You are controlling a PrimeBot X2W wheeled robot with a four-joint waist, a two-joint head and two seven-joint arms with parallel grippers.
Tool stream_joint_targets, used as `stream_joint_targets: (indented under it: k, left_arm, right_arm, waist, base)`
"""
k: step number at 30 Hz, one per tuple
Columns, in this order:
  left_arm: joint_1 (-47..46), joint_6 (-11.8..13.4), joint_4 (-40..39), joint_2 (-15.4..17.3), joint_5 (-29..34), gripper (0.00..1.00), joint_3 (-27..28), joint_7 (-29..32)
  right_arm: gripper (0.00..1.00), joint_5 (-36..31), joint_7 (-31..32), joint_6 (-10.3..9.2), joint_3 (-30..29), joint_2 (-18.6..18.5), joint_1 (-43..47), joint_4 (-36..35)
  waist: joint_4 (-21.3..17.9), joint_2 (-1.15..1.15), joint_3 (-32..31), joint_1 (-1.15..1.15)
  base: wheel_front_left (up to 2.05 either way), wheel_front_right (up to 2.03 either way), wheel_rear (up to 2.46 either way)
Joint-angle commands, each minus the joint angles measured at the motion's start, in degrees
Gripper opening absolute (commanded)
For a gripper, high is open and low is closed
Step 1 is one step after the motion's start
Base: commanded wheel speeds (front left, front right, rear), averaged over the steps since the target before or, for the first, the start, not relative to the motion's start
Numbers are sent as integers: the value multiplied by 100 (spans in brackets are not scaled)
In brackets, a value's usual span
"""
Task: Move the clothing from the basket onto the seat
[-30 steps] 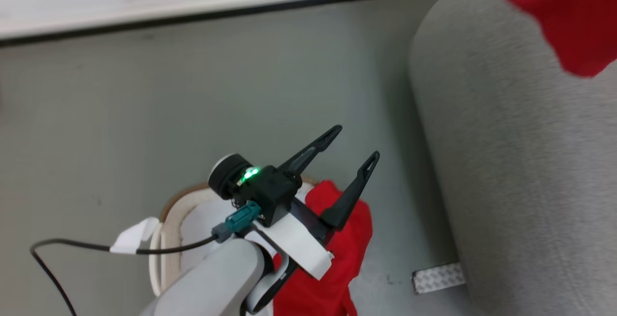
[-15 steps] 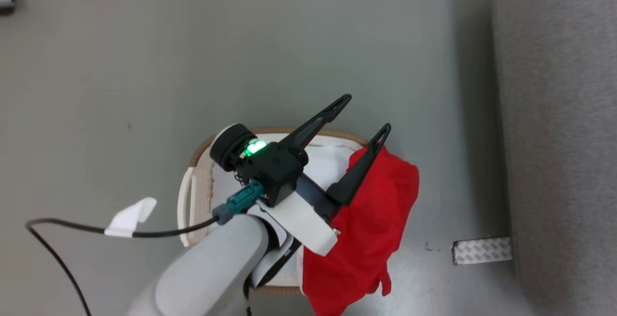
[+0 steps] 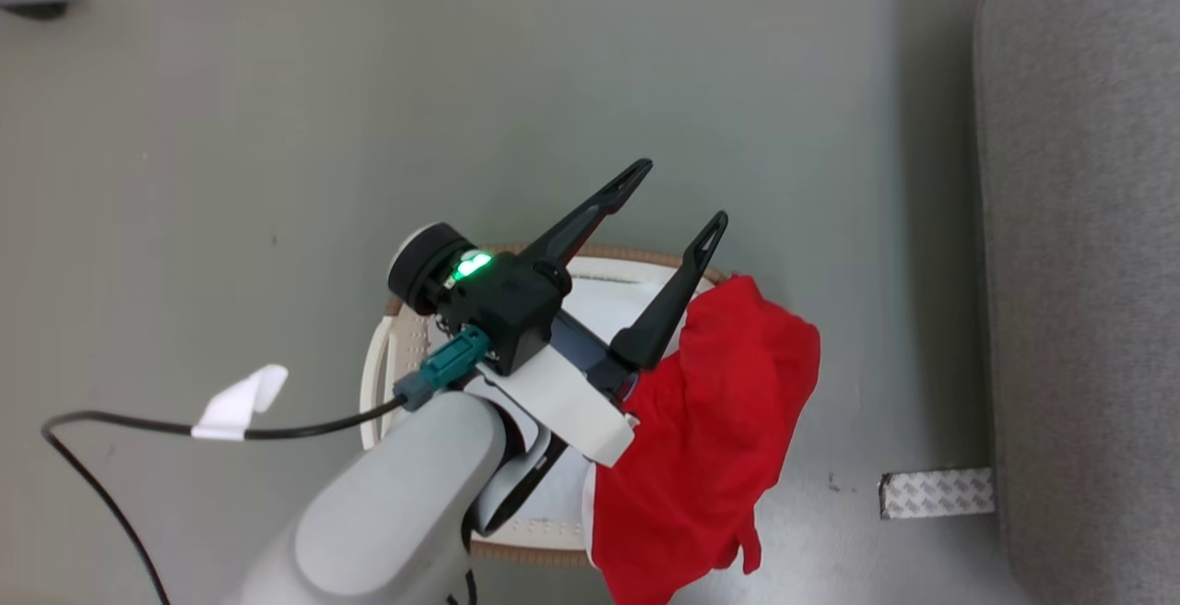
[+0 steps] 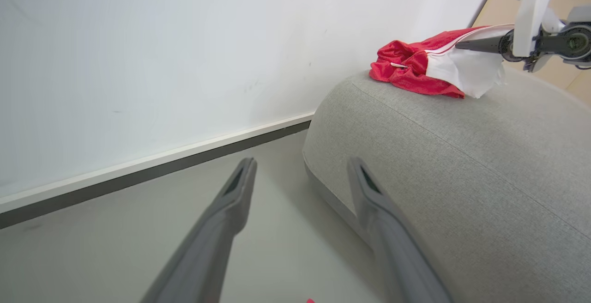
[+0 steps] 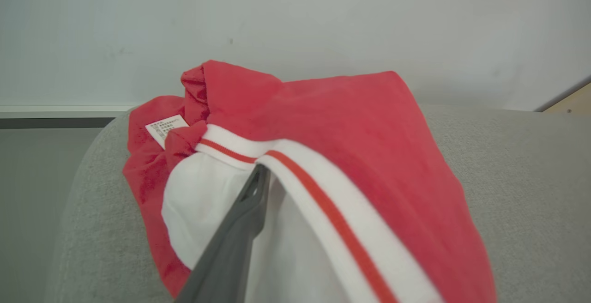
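Note:
The basket [image 3: 373,384] stands on the floor, and one piece of red clothing [image 3: 719,439] hangs over its right rim. Above the basket my left gripper [image 3: 679,192] is open and empty, its fingers [image 4: 231,201] pointing towards the seat [image 3: 1088,264]. Another red garment [image 4: 406,65], with a white panel [image 5: 203,201], red piping and a small label [image 5: 164,129], lies on top of the seat [image 4: 461,155]. My right gripper [image 4: 461,45] is against its white panel. One finger [image 5: 231,238] shows left of centre; fabric covers the other.
Grey floor lies between basket and seat, with a silver tape strip [image 3: 936,492] beside the seat's base. A black cable with a white tag [image 3: 235,402] trails left of my arm. A white wall with a dark skirting line [image 4: 138,178] stands beyond the seat.
The head camera has tilted down: wall and upper seat left the view, and the basket shows more fully. The left gripper stays open above the basket.

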Motion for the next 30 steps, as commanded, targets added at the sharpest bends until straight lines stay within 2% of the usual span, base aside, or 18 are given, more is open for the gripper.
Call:
stream_joint_targets:
  k: [1,10,17,23,30]
  left_arm:
    - [93,21,27,22,-62,100,2,-65]
    - [575,135,227,151,-234,100,139,-139]
    - [1161,300,206,283,-459,100,315,-171]
    - [1659,557,0,510,-611,100,602,-190]
    - [2302,979,-344,889,-863,100,1143,-183]
  right_arm:
    - [100,57,-21,-13,66,16,73,23]
    - [100,346,240,-14,755,137,684,-70]
    - [100,535,296,-14,1137,-148,1328,-624]
    - [100,736,3,-14,996,-226,1849,-1586]
    - [100,705,-606,-14,531,359,2658,-2747]
  waist:
    - [-47,0,-143,0]
    - [-265,0,-1322,0]
    - [-329,0,-2432,0]
    - [-318,0,-3168,0]
    - [-278,0,-3654,0]
  base:
    - [0,0,0]
    - [0,0,0]
    - [0,0,0]
    - [0,0,0]
    - [0,0,0]
